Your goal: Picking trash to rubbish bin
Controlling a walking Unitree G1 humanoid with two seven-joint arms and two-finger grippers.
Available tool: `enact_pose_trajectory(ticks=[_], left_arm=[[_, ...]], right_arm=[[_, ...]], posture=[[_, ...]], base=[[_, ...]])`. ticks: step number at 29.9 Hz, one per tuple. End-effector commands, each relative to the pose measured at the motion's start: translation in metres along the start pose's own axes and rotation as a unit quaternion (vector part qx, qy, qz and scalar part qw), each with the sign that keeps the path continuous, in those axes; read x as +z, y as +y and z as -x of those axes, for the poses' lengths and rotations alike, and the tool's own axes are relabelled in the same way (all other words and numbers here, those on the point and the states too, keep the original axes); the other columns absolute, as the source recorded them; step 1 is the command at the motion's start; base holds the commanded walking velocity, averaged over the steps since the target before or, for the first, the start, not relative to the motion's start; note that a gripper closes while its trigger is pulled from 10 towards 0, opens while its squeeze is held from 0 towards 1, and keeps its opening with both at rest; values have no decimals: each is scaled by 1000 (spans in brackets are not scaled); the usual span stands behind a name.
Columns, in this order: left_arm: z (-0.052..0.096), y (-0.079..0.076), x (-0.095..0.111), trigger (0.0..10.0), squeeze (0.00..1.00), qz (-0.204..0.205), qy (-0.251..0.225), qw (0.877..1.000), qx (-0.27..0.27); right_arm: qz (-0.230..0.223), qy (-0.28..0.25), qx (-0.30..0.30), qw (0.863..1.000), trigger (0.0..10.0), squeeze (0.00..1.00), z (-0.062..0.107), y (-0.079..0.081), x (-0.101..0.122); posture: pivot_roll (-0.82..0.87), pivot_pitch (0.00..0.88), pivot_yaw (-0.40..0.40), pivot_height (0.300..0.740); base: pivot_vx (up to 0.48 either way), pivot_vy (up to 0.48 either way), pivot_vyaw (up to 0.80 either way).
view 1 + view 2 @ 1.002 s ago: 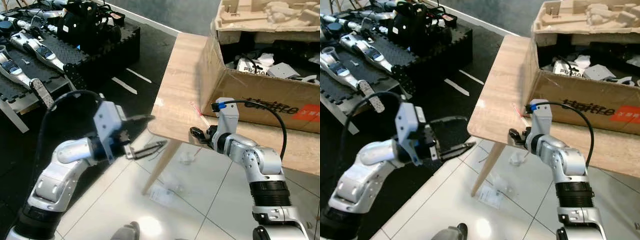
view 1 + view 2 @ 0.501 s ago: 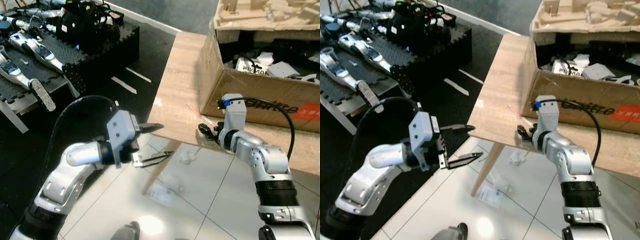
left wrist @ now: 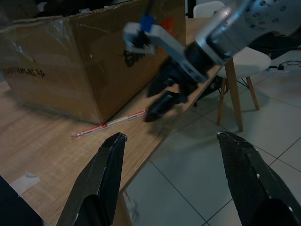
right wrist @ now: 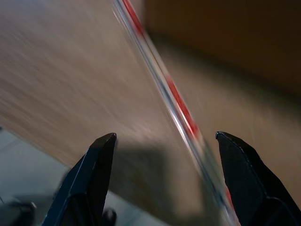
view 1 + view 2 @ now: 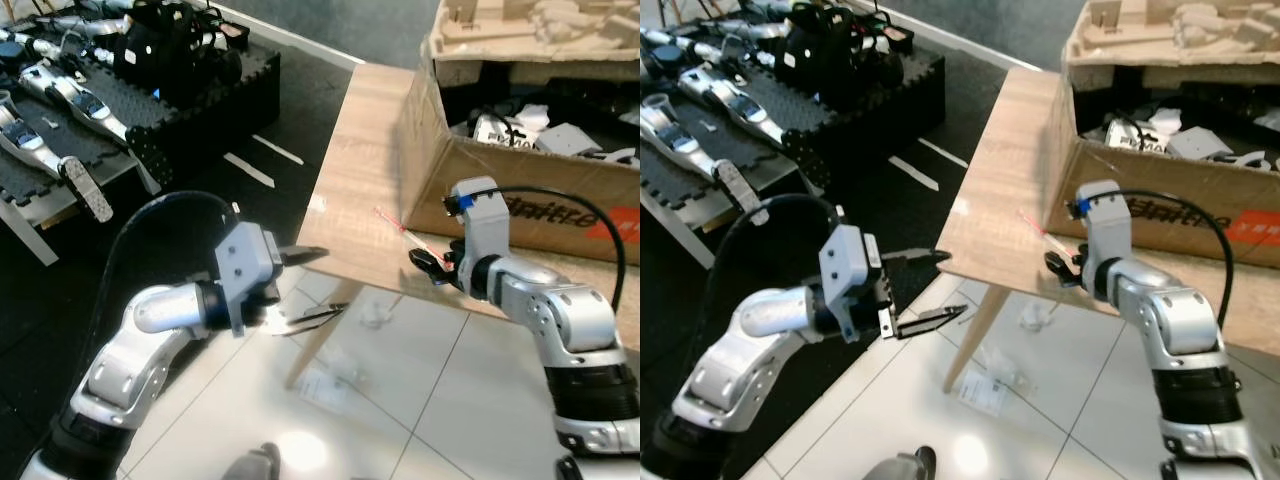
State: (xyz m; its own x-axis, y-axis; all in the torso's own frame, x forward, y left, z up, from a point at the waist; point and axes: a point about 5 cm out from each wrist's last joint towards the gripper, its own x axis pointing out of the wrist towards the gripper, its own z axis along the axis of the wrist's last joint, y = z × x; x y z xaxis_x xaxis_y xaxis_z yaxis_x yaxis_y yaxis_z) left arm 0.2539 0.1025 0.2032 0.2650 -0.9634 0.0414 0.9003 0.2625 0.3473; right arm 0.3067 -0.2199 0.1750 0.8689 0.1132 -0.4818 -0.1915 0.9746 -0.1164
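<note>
A thin clear stick with red marks, the straw, lies on the wooden table in front of the cardboard box. My right gripper is at the table's front edge, right at the straw's near end. In the right wrist view it is open, and the straw runs between the two fingers, blurred and very close. My left gripper hangs open in the air just off the table's near corner, well above its edge. It holds nothing. In the left wrist view the straw lies beyond the left gripper.
Crumpled clear plastic and a small white scrap lie on the tiled floor under the table, beside its slanted leg. Black foam mats with robot parts fill the left. A white chair stands past the table.
My right gripper has slid to the right along the table's edge, closer to the straw's near end. The left gripper shifted slightly, then held still.
</note>
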Motion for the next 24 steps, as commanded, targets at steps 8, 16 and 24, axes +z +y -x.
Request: enact_pose_trajectory(ticks=[8,16,24], left_arm=[[-1,-3,-4,10000,0,3,3,1000,-5],[-2,-2,-2,10000,0,-1,-1,1000,-8],[-3,-3,-3,10000,0,-3,-2,1000,-10]], right_arm=[[14,19,-40,999,10000,0,4,-13,-13],[11,-7,-88,996,10000,0,4,-39,-15],[-91,-53,-34,994,10000,0,-2,-37,-28]], posture=[[21,160,-30,740],[19,158,-29,740],[12,149,-30,740]], base=[[0,0,0],[0,0,0],[0,0,0]])
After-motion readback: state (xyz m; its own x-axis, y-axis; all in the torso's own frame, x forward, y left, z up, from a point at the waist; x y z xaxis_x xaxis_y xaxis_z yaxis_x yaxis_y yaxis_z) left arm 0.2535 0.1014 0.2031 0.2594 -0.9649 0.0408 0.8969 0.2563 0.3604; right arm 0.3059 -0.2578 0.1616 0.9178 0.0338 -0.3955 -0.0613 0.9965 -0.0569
